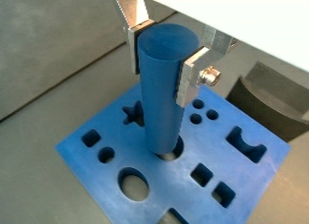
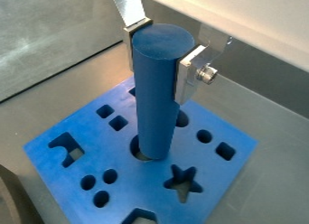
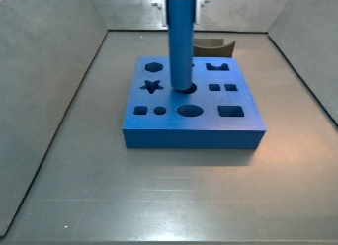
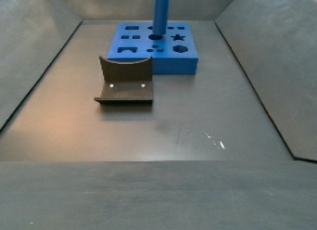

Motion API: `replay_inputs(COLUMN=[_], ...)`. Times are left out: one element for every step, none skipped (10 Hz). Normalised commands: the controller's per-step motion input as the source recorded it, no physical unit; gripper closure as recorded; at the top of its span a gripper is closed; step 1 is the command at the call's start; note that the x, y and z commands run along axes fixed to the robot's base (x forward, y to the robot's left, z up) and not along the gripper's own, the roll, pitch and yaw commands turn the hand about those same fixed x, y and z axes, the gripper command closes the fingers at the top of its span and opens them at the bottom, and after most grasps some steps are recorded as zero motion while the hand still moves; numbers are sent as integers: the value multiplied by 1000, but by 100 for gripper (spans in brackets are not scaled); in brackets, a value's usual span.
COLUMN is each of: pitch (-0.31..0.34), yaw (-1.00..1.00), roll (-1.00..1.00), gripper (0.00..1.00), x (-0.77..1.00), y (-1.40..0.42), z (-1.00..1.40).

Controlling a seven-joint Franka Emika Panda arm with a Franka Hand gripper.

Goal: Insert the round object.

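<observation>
Round peg [image 1: 163,83] stands upright, its lower end over the edge of the round hole of the blue block [image 3: 193,125]. Gripper [image 2: 161,49] clamps its top, silver fingers [image 1: 193,79] pressed against both sides. Keep it vertical; centre it over the hole, push straight down, release once seated.

The gripper [image 2: 161,51] holds the blue peg [image 2: 157,92] upright near its top, silver fingers [image 2: 191,72] pressed on either side. The peg's lower end is over the edge of a round hole of the blue block [image 2: 79,146] on the grey desk [image 2: 49,56].
</observation>
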Motion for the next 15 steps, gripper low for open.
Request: replay_inputs(pitch=[123,107,80,24,-4,-17,0,0,0,0,0,0,-1,0,0], yaw=[-126,-126,-137,-131,-126,-149,-131,-109,-111,-120,-117,-126,-131,-117,-106], roll=[46,29,0,0,-16,0,0,0,0,-7,0,0,-1,-1,0], gripper=[100,100,100,100,100,100,100,100,100,100,100,100,100,100,100], x=[340,306,246,100,0,-126,-74,0,-29,-43,-11,-94,-91,-11,0], y=[123,103,86,31,0,0,0,0,0,0,0,0,0,0,0], z=[-191,-143,-131,-180,-260,-194,-126,-146,-140,-129,-143,-137,-163,-171,-254])
